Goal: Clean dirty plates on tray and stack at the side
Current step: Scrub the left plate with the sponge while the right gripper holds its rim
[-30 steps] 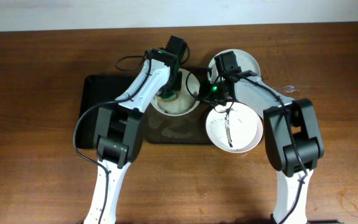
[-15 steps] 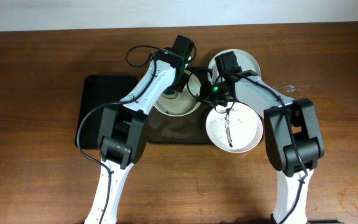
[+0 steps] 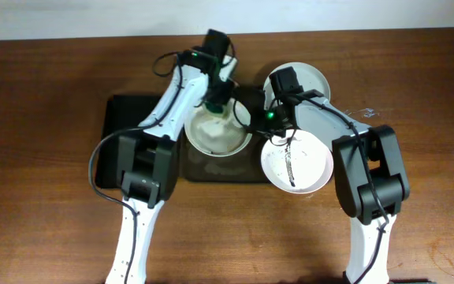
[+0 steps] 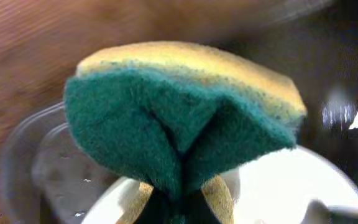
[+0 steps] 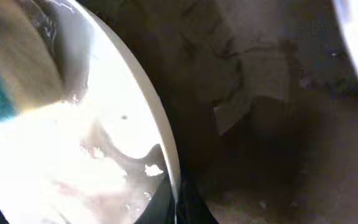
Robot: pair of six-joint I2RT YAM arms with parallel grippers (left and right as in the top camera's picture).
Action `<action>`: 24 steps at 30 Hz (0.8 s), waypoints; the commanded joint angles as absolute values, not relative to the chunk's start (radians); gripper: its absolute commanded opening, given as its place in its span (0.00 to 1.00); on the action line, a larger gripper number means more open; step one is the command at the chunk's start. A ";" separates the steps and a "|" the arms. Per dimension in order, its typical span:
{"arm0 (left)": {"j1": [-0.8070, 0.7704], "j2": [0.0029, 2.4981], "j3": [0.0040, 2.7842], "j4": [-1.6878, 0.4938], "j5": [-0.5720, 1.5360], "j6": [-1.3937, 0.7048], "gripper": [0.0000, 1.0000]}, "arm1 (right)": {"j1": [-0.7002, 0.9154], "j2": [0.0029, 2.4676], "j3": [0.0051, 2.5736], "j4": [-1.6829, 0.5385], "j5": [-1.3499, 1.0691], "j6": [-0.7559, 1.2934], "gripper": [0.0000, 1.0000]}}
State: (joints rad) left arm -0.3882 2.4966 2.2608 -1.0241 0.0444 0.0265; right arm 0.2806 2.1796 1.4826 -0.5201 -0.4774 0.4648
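Note:
My left gripper (image 3: pixel 216 96) is shut on a green and yellow sponge (image 4: pixel 179 118), folded between the jaws, held at the far rim of a white plate (image 3: pixel 219 132) on the dark brown tray (image 3: pixel 211 168). My right gripper (image 3: pixel 263 120) is shut on that plate's right rim; the right wrist view shows the rim between the jaws (image 5: pixel 176 208) and smeared wet residue on the plate (image 5: pixel 73 143). A second plate (image 3: pixel 294 162) with a dark streak lies at the tray's right front corner. A third plate (image 3: pixel 310 79) lies at the back right, partly under the right arm.
A smaller black tray (image 3: pixel 132 126) lies to the left of the brown tray. Cables hang from both wrists above the plates. The brown tray's surface shows pale smears (image 5: pixel 253 93).
My left gripper has moved the sponge from the plate's middle toward its far rim. The held plate has shifted toward the front; the other plates have stayed put.

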 commanded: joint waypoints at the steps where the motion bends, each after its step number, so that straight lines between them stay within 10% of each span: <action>1: -0.378 2.503 2.292 -0.974 0.061 -0.602 0.00 | 0.288 2.202 1.470 -0.527 -0.486 0.461 0.04; 9: -0.499 2.621 2.292 -1.085 0.092 -0.629 0.00 | 0.287 2.202 1.470 -0.524 -0.482 0.461 0.04; 19: -0.311 2.577 2.291 -1.255 -0.188 -0.124 0.00 | 0.287 2.202 1.470 -0.527 -0.482 0.461 0.04; 24: -0.324 2.577 2.292 -1.340 0.073 0.215 0.00 | 0.287 2.202 1.470 -0.523 -0.482 0.460 0.04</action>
